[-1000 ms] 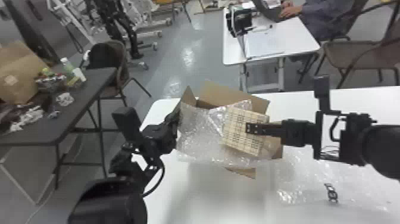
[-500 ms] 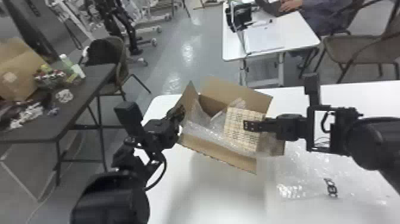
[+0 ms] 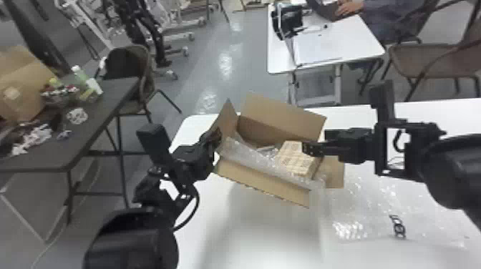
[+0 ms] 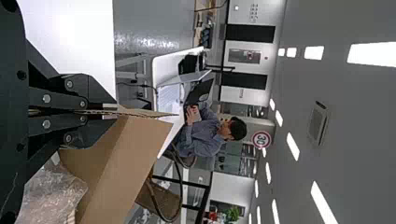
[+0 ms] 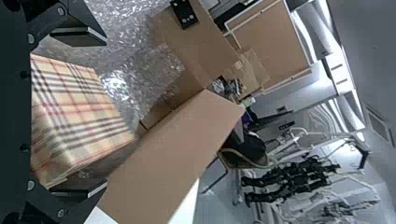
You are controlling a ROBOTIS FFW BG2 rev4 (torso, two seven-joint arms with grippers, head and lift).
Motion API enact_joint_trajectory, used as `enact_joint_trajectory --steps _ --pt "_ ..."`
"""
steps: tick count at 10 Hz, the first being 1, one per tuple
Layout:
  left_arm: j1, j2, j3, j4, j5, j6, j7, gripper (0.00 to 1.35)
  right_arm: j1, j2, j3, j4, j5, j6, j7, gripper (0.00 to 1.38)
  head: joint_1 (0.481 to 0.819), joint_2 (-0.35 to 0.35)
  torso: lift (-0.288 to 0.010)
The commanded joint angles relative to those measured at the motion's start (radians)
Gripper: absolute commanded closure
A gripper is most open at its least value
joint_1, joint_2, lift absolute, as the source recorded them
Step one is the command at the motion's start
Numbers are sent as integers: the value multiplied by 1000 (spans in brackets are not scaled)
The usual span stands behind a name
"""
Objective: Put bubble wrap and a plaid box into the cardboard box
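The left gripper (image 3: 217, 136) pinches a flap of the cardboard box (image 3: 279, 114) at center frame, as the right gripper (image 3: 305, 147), fingers spread wide, hovers at the plaid box (image 3: 295, 162) inside, beside bubble wrap (image 3: 250, 153).

The brown cardboard box (image 3: 281, 116) stood open on the worktop (image 3: 272, 236), flaps spread. Clear, crumpled bubble wrap (image 3: 247, 153) lined its near side; more lay spread to its right. The beige plaid box (image 3: 294, 159), black-and-red striped, lay inside beside the wrap.
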Motion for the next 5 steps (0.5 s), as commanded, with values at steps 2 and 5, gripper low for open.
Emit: enact_joint_trajectory --steps 2,5 --pt "2 -2 3 -2 0 -1 0 1231 92 -10 -83 -223 47 -17 -95 186 650 350 -108" --pt "8 -8 9 -2 0 -1 0 1231 211 -11 -161 -409 123 -87 -183 188 617 312 -108"
